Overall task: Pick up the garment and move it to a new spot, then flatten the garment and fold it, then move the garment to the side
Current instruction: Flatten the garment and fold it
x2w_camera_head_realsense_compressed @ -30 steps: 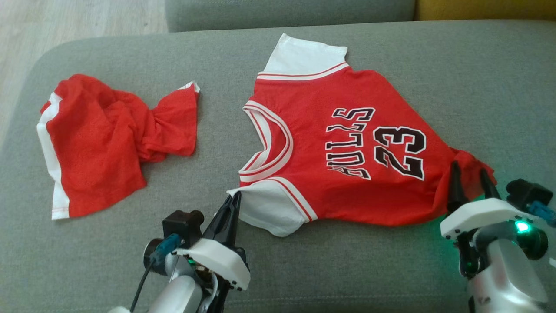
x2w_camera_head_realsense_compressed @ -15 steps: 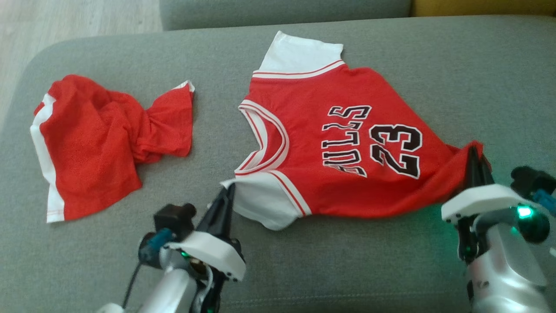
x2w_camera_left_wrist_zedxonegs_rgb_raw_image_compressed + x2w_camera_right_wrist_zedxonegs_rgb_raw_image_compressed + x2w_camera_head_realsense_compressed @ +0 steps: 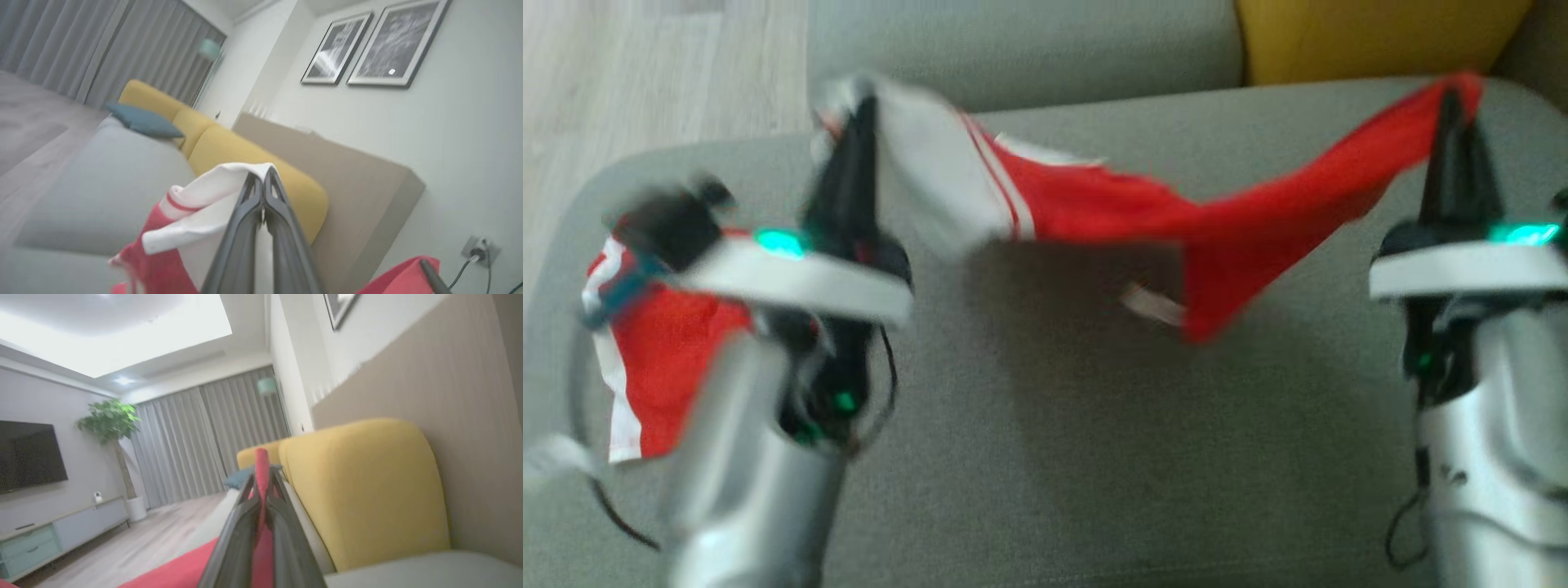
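Step in hand: lift-and-carry of the jersey [image 3: 1111, 208].

- Left gripper [image 3: 862, 106] is pressed shut on the white sleeve [image 3: 220, 179].
- Right gripper [image 3: 1450, 94] is pinching the red hem corner [image 3: 261, 465].
- The jersey hangs between them above the grey sofa seat [image 3: 1054, 457] and sags mid-span. Its lowest fold appears clear of the cushion.
- Head view is blurred.

Note for the carry: hold both grippers level and spread them just enough to take out the sag, without tugging cloth from either pinch. Land it right of the crumpled red garment [image 3: 662, 351] at near left, with no overlap.
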Robot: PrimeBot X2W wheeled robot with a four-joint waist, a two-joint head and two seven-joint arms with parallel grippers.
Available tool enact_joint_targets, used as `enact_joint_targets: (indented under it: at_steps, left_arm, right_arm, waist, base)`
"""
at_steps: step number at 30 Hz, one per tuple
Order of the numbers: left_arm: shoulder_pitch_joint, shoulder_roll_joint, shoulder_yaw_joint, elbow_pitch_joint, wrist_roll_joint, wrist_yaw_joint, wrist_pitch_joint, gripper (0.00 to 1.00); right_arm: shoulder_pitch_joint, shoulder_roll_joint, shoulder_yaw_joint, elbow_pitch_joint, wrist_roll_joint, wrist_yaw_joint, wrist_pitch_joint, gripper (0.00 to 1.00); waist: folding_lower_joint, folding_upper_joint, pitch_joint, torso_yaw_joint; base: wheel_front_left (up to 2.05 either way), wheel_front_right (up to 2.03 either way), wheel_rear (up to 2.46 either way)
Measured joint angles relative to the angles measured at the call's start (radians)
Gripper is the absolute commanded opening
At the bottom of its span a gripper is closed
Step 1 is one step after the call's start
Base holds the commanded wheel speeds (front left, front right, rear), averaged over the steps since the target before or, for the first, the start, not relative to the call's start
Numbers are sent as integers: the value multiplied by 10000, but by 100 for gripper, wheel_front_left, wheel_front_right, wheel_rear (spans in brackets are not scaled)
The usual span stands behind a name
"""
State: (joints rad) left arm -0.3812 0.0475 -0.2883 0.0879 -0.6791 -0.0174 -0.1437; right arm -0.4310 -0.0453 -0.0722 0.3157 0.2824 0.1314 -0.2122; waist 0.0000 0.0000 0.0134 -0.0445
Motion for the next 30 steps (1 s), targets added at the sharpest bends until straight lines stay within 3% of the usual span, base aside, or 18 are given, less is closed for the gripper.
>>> enact_joint_targets:
  at_steps: [9,13,16,19,23,27,30]
  left_arm:
    - [-2089,-33,786,-2748,-1016,765,1404,0]
    - [-2260,-25,980,-3735,-1367,1480,2243,0]
    - [-2438,50,1104,-3745,-1494,1965,2782,0]
    - [-2813,196,1058,-3214,-1494,2188,3386,0]
    - [-3531,186,1177,-1722,-1854,2569,3937,0]
    - [-5511,297,1329,155,-1720,2445,3925,0]
    - [-7653,456,1235,1615,-1152,1893,3373,0]
  right_arm:
    - [-1119,-19,150,-3149,138,0,909,0]
    - [-1002,-29,-255,-4299,159,0,1676,0]
    - [-782,-33,-418,-4654,148,0,2270,0]
    - [-722,-31,-585,-4399,40,0,2790,0]
    - [-1355,-29,-905,-3137,-127,0,3141,0]
    - [-3687,-104,-1080,-1492,-834,0,2895,0]
    - [-6139,-581,-1189,125,-1012,0,2328,0]
  waist:
    - [0,0,-707,-347]
    - [0,0,-818,-461]
    - [0,0,-693,-494]
    - [0,0,-462,-532]
    - [0,0,51,-563]
    - [0,0,966,-543]
    - [0,0,1837,-470]
  base:
    - [0,0,0]
    - [0,0,0]
    - [0,0,0]
    - [0,0,0]
    - [0,0,0]
    - [0,0,0]
    - [0,0,0]
